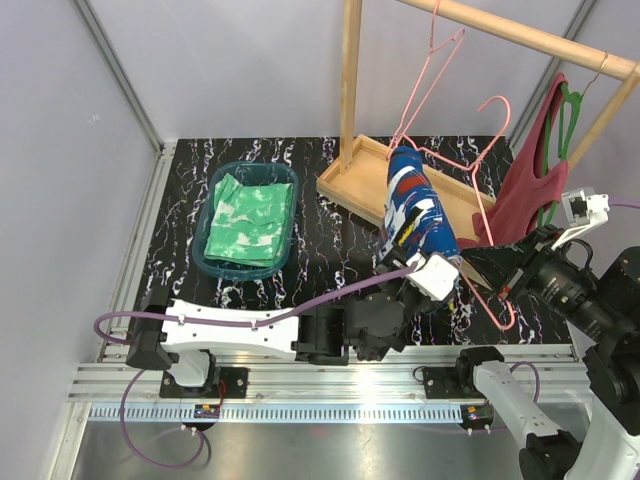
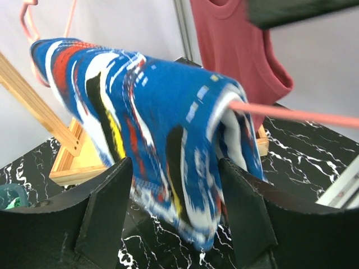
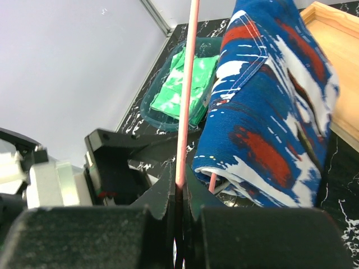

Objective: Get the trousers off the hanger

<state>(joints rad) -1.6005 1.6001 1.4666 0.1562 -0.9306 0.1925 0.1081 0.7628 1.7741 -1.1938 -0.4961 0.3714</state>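
Here, right fingers (image 3: 161, 197) pinch the pink hanger (image 3: 188, 84); left fingers (image 2: 104, 207) gape around the blue trousers (image 2: 140, 106), likely needing a firm bite before pulling them off.

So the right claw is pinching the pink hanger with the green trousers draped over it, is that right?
Not quite. It is the blue trousers that are draped over the pink hanger; the green trousers lie in the basket, as the top view shows. The right claw does pinch the hanger.
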